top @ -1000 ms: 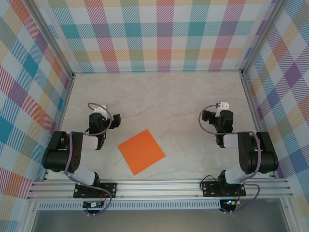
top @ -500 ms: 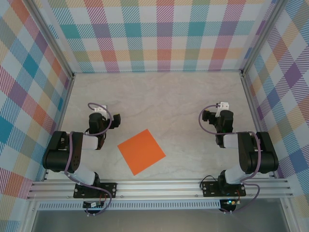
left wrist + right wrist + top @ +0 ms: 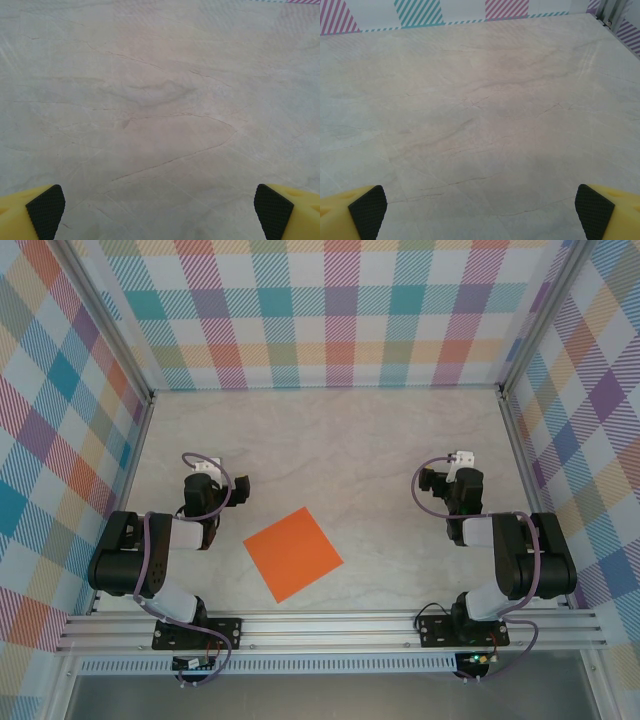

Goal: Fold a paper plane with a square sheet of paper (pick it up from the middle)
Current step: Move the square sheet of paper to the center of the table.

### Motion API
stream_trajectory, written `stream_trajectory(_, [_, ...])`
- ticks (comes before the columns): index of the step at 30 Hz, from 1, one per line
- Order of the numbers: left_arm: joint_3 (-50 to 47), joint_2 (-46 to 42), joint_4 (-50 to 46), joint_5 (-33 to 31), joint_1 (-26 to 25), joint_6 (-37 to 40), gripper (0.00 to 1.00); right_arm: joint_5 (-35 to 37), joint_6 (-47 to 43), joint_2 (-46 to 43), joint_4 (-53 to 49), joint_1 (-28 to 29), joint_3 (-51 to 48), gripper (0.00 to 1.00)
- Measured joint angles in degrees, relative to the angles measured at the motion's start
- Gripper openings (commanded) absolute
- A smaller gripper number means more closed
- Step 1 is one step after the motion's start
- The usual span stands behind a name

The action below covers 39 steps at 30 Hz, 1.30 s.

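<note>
Plainly at the very start: nothing folded, nothing lifted. Square sheet of paper (image 3: 293, 554) lying flat and uncreased on the table (image 3: 340, 430), turned corner-on like a diamond. Close to the near edge, a little left of its midpoint, between the two arm bases. No crease, no raised corner, no pointed shape to be seen. By this reading everything remains to be done: the pick-up from the middle, then every fold.

Left gripper (image 3: 208, 472) parked toward the left edge, just beyond the sheet's far-left side and apart from it, pointing at the far edge. Forearm folded back low over its base. Jaws spread wide and holding nothing: in the left wrist view, black pads (image 3: 46, 211) sitting at the two bottom corners with bare marbled table between them.

Right gripper (image 3: 455, 472) posed much the same toward the right edge, well apart from the sheet, likewise aimed at the far edge. Jaws spread wide and empty too, pads (image 3: 594, 212) far apart over bare table, with the striped wall (image 3: 420, 12) at the far edge ahead.
</note>
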Motion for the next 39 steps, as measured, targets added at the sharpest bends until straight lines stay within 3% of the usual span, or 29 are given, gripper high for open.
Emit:
stream_trajectory(22, [0.0,0.0,0.0,0.0,0.0,0.0,1.0,-0.1,0.0,0.0,0.0,0.0,0.0,1.0])
stream_trajectory(33, [0.0,-0.3,-0.5,0.1,0.0,0.0,1.0,-3.6,-0.3,0.0,-0.9,0.0,0.0,1.0])
stream_trajectory(36, [0.1,-4.6,-5.6,0.1,0.0,0.0,1.0,-5.3,-1.0,-0.5,-2.0,0.0,0.1,1.0])
stream_trajectory(39, [0.2,-12.0,-9.5,0.0,0.0,-0.5,1.0,-5.8,-0.9,-3.5,-10.7,0.0,2.8,1.0])
